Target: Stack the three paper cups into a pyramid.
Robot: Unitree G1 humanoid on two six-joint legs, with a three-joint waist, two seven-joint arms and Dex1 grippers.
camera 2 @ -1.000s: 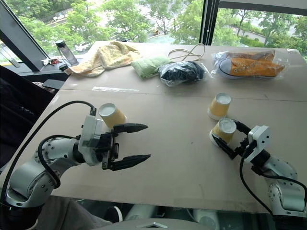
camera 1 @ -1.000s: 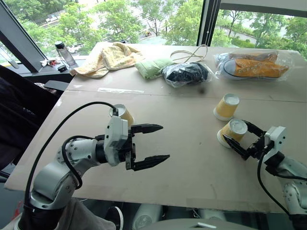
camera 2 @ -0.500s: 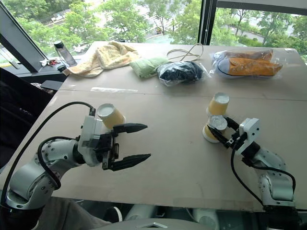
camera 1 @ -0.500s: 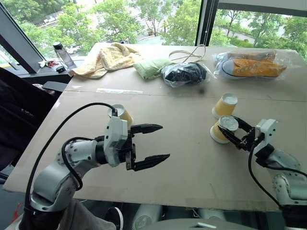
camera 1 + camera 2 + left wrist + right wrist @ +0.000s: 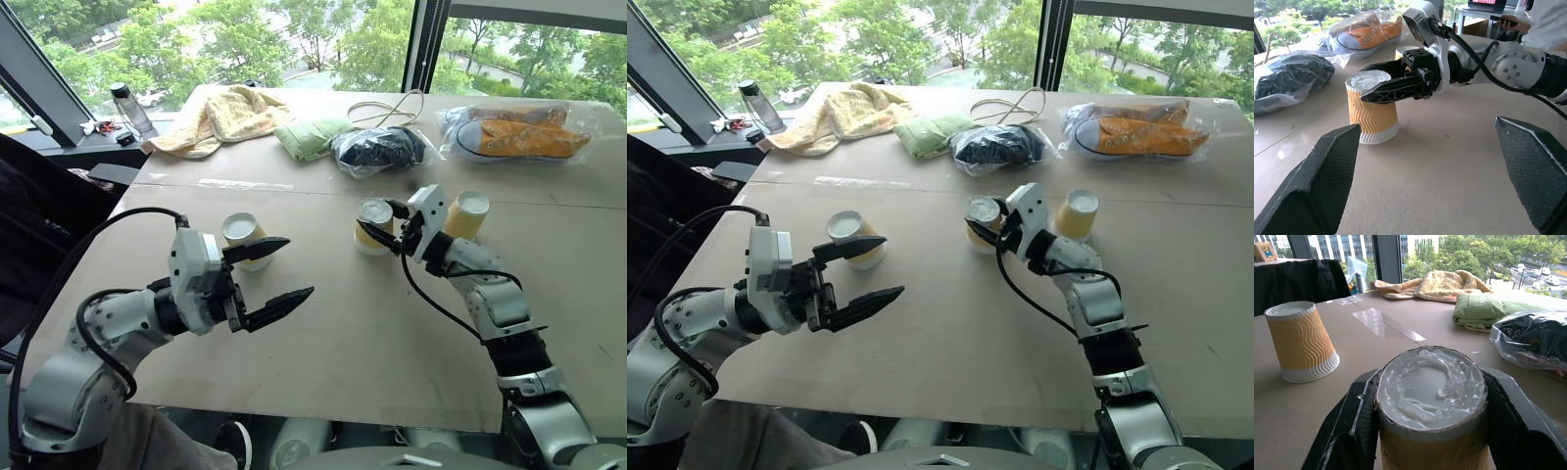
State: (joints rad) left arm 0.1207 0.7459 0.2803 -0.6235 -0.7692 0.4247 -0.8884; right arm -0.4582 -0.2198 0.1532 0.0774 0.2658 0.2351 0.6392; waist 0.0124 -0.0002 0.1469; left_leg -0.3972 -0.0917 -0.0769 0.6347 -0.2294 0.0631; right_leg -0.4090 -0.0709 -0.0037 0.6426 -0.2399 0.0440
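Observation:
Three paper cups stand upside down on the brown table (image 5: 392, 333). The left cup (image 5: 243, 238) stands free just behind my left gripper (image 5: 295, 266), which is open with nothing between its fingers. My right gripper (image 5: 384, 225) is shut on the middle cup (image 5: 372, 221) near its top, with the cup's wide rim at or just above the table. In the left wrist view that cup (image 5: 1371, 105) shows with the black fingers (image 5: 1400, 83) around it. The third cup (image 5: 464, 215) stands free, just right of my right wrist.
Along the far edge lie a yellow towel (image 5: 227, 116), a green cloth (image 5: 312, 137), a black bag in plastic (image 5: 380, 150), a cord (image 5: 394, 110) and orange sneakers in clear plastic (image 5: 517, 135). A water bottle (image 5: 128, 108) stands far left. A person's arm (image 5: 1547, 19) shows across the table.
My right gripper shut on its cup and carried it left, from beside the right cup to the table's middle. My left gripper drew back left, uncovering the left cup.

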